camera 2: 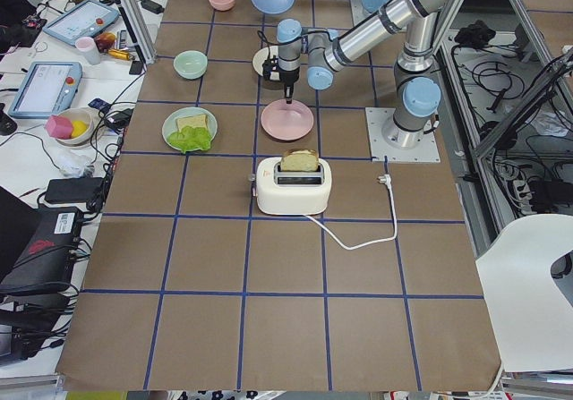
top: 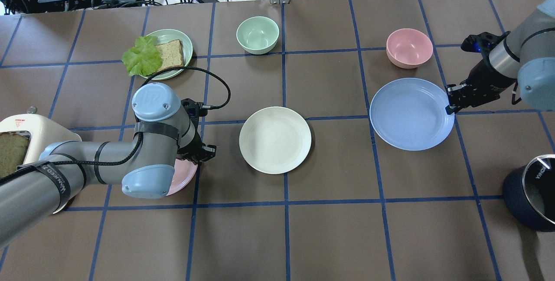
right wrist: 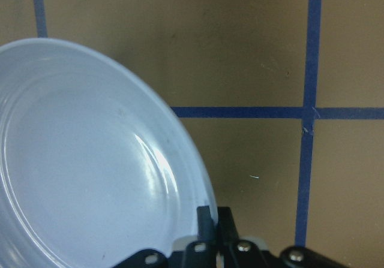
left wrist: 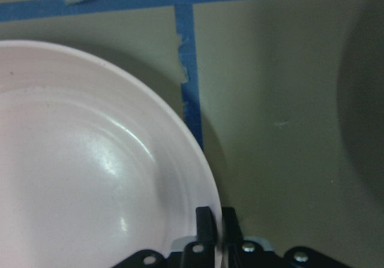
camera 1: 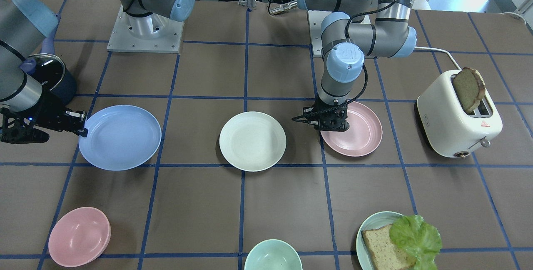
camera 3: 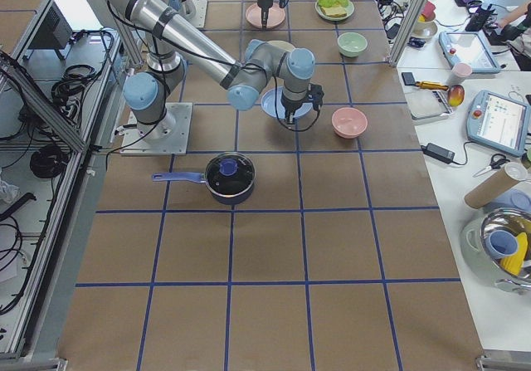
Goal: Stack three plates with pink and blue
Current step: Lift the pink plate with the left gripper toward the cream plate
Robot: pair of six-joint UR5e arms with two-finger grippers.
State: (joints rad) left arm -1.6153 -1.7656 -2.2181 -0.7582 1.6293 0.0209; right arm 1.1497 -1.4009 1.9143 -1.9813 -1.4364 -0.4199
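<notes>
The pale pink plate (camera 1: 362, 130) lies on the table, mostly hidden under my left arm in the overhead view (top: 184, 177). My left gripper (camera 1: 329, 127) is shut on its rim; the left wrist view shows the fingers (left wrist: 205, 219) pinching the pink rim (left wrist: 90, 178). The light blue plate (camera 1: 120, 136) (top: 409, 114) lies on the other side. My right gripper (camera 1: 83, 130) (top: 448, 108) is shut on its rim, with the fingers (right wrist: 204, 217) clamped on the blue edge (right wrist: 84, 172). The cream-white plate (camera 1: 252, 141) (top: 275, 139) lies free between them.
A white toaster (camera 1: 458, 120) with a bread slice stands beyond the pink plate. A mint plate (camera 1: 364, 226) with bread and lettuce, a mint bowl (camera 1: 272, 255) and a pink bowl (camera 1: 79, 236) sit along the operators' side. A dark lidded pot (camera 1: 54, 74) stands near my right arm.
</notes>
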